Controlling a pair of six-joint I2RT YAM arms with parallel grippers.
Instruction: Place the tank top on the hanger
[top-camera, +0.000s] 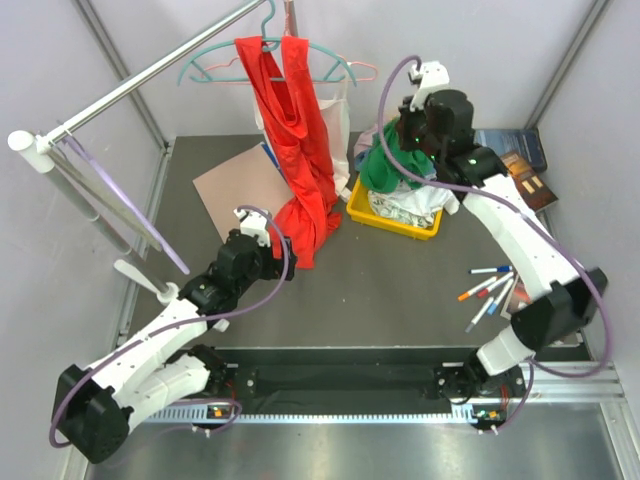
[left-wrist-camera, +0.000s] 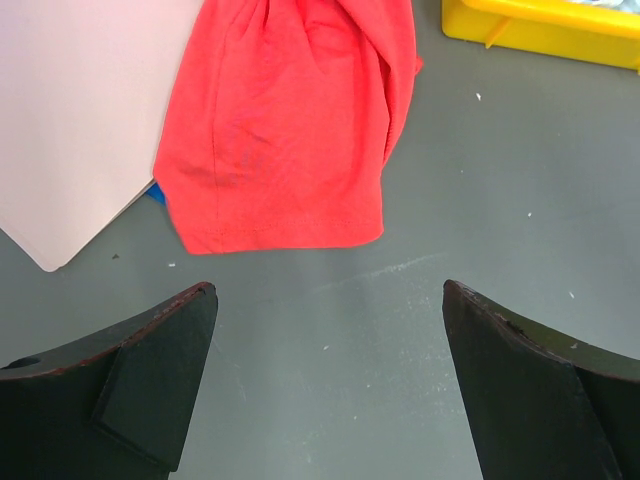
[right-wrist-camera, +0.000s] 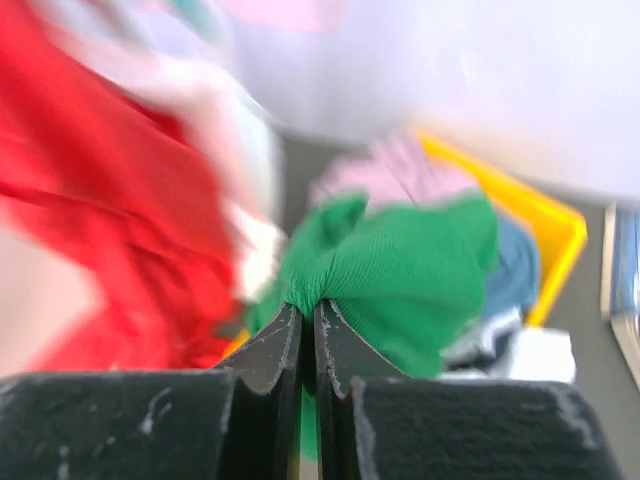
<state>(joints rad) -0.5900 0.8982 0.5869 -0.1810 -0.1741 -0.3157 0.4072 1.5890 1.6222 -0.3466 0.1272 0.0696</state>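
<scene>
The tank top (top-camera: 383, 168) hangs bunched from the right gripper (right-wrist-camera: 308, 312), whose jaws are pinched tight on a fold of it, above the yellow bin (top-camera: 372, 212) at the far right. The hanger (top-camera: 130, 205) hangs from the rail well to the left, beyond the red top (top-camera: 300, 150), with its long axis slanting from far left toward the near middle. The left gripper (left-wrist-camera: 328, 345), jaws wide apart near the red hem, is the arm nearer the hanger.

Grey table (top-camera: 400, 290); yellow bin (top-camera: 385, 222); markers (top-camera: 490, 285)
</scene>
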